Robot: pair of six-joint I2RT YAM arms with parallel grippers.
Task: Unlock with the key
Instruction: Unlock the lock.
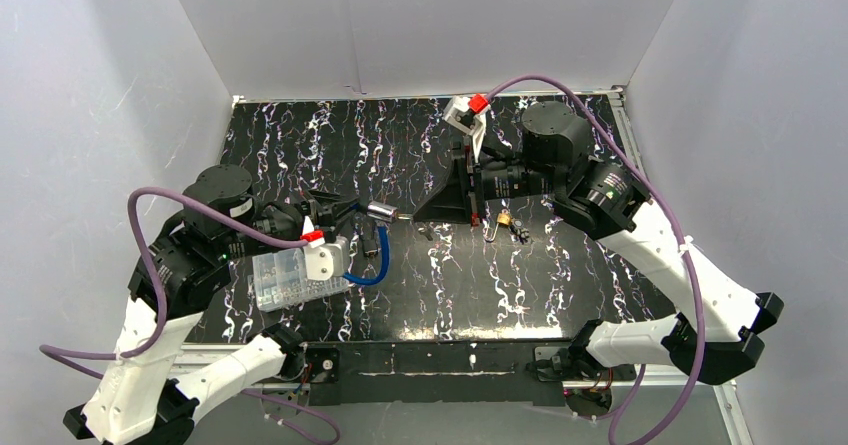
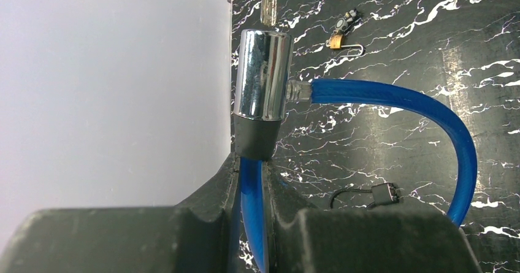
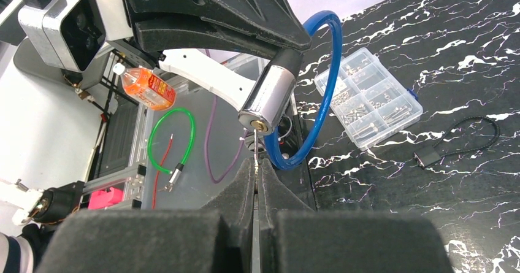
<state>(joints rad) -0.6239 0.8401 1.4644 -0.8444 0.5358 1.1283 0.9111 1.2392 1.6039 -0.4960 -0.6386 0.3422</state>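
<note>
Jaws of the left gripper [image 2: 251, 169] stand narrow, clamped on the blue cable [image 2: 429, 104] just below the black collar of the chrome lock cylinder [image 2: 262, 73]. The cylinder sticks out past the fingertips, lifted clear of the worktop [image 1: 300, 135], and the cable arcs out of its side in a loop that bends back down toward the gripper.

On the right gripper [image 3: 256, 175] the jaws are pressed nearly flat together, pinching the key [image 3: 255, 144] so that only its slim blade shows beyond the foam pads. The blade points straight at the keyhole in the end face of the cylinder. Its tip is right at that face, and the left wrist view shows a sliver of gap between them. In the top view the two grippers face each other across the middle of the worktop, with cylinder and key in line between them.

A clear plastic parts box [image 1: 285, 277] lies near the left arm's wrist, beside the cable's loop. A small brass padlock [image 1: 505, 225] with its shackle open lies on the worktop beneath the right arm. A black tag on a thin cord [image 2: 383, 193] rests flat on the worktop near the loop.
</note>
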